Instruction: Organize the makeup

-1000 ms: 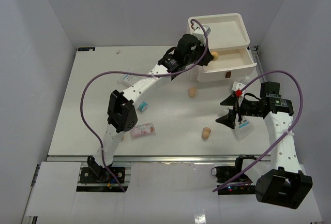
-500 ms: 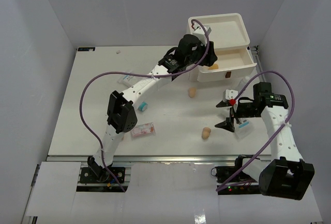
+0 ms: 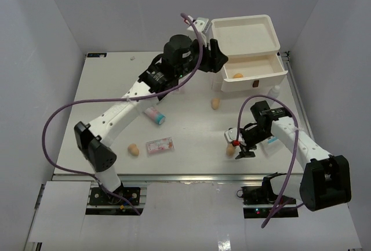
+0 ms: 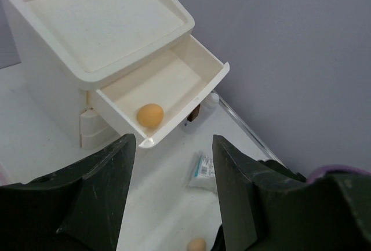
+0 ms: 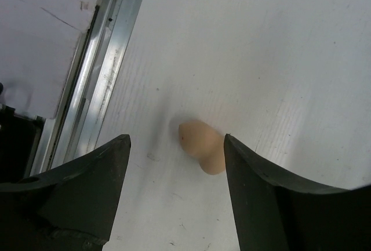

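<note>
Both jaws apart, sponge (image 5: 202, 146) under right gripper (image 5: 175, 141)

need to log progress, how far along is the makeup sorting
Done: one tan sponge lies in the open drawer. In hand: the right fingers stand open either side of a second sponge, not closed; the left fingers are open and empty. Left on the table: two more sponges, the pink tube, a pink sachet and a printed packet.
</note>
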### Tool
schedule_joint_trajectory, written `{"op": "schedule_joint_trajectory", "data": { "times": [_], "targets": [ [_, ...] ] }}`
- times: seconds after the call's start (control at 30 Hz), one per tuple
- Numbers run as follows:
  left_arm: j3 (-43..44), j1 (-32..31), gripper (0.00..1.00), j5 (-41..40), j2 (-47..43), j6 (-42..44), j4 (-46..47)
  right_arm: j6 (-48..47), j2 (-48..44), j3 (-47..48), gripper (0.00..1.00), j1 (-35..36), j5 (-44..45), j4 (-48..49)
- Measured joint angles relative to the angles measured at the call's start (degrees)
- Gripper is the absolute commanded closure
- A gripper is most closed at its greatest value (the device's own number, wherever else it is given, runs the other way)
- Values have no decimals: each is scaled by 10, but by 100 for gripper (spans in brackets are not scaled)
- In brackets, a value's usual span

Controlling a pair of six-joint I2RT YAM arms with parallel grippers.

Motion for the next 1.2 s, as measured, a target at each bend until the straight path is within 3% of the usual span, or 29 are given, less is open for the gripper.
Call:
{"op": "schedule_joint_trajectory", "data": {
  "times": [0.23,0.43,0.53,0.87,1.03,1.2],
  "targets": [
    [-277,34,33,-48,-254,-49,7,25,52,-8,34,13,69,93],
    [-467,98,33,-63,-357,-131,2,46,85,-12,41,25,104,150],
    [-541,135,33,-63,-392,-167,-20,56,110,-15,49,36,116,168],
    [-589,171,34,-62,-419,-229,-38,88,131,-23,92,47,126,175],
    [-599,176,36,-63,-423,-262,-55,102,77,6,92,48,96,123],
    [-625,182,37,-64,-450,-315,-88,165,29,178,92,50,30,76]
  ]
}}
